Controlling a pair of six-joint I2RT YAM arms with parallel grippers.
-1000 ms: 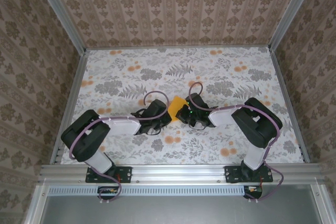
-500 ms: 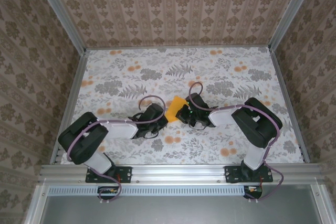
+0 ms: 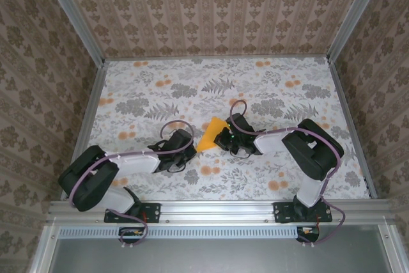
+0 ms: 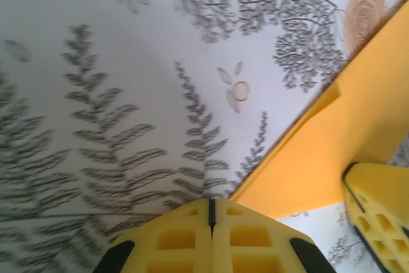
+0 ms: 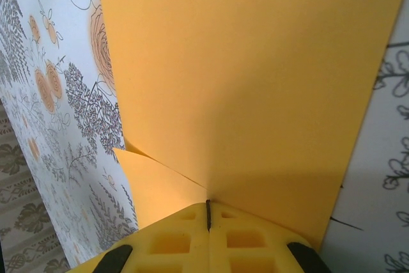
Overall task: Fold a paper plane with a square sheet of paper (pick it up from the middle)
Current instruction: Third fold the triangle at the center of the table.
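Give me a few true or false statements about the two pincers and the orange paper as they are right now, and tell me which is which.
1. The right pincer is clamped on the paper. True.
2. The left pincer grips the paper too. True: its fingers are shut on a corner of the paper.
3. The paper is a flat, unfolded square. False: a folded flap shows near the right pincer.
4. Seen from above, the paper sits between the two pincers. True.
5. The cloth under the paper is plain white. False: it is printed with grey leaves and orange flowers.
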